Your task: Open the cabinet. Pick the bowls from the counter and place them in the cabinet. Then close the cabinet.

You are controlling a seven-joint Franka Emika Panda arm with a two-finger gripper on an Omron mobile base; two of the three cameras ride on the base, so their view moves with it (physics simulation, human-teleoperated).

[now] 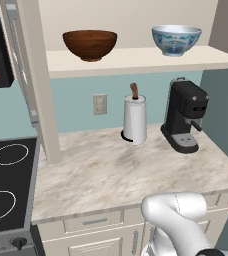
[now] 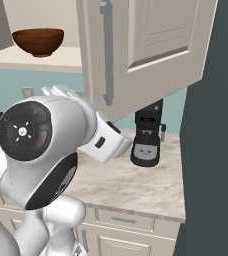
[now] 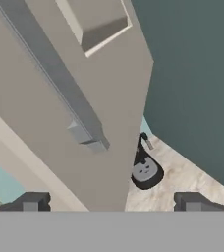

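Note:
The cabinet [image 1: 136,60] stands open, its left door edge-on [image 1: 33,85] and its right door [image 2: 156,45] swung out toward me. On its pale shelf sit the dark brown bowl [image 1: 90,44] and, to its right, the white bowl with blue pattern [image 1: 176,40]. The brown bowl [image 2: 38,41] also shows in the right base view. In the hand view my gripper [image 3: 111,204] is open with nothing held. It sits just below the right door's lower edge, close to the foot of its silver bar handle [image 3: 60,83]. The counter [image 1: 116,170] carries no bowl.
A white paper-towel holder [image 1: 135,120] and a black coffee machine [image 1: 185,116] stand at the back of the counter. A black stovetop [image 1: 8,185] lies to the left. A dark wall [image 2: 216,150] bounds the right side. Drawers [image 1: 93,220] run under the counter.

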